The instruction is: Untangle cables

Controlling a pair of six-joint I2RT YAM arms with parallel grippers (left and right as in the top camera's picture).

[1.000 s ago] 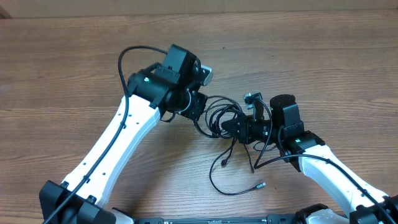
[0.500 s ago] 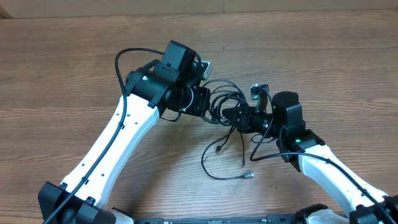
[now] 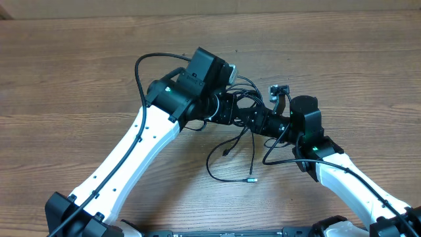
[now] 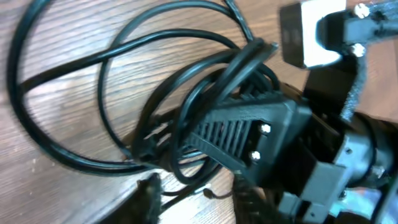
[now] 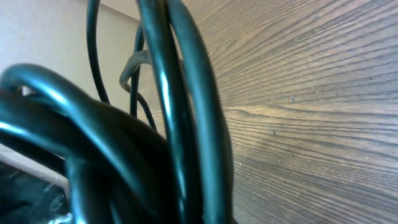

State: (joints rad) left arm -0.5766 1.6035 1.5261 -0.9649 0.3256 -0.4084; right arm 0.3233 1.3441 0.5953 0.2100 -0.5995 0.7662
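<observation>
The cables (image 3: 245,100) are a tangle of thin black loops bunched between my two grippers at mid-table. Three loose strands hang toward the front, one ending in a small plug (image 3: 252,178). My right gripper (image 3: 254,119) is shut on the bunch. In the left wrist view its ribbed black finger (image 4: 236,127) clamps several strands of the cables (image 4: 245,59). My left gripper (image 3: 230,110) sits right against the bunch from the left. Its fingers stand apart in the left wrist view, low in the frame (image 4: 199,202), with only a thin strand lying between them. Cables (image 5: 180,93) fill the right wrist view and hide that gripper's fingers.
The wooden table (image 3: 79,79) is bare around the tangle. A thicker black cord (image 3: 141,72) arcs off the left arm. The two grippers are almost touching.
My left gripper has moved right, up against the right gripper, and its fingers have parted. The loose strands have been dragged left and farther back. The right gripper stays shut on the bunch.
</observation>
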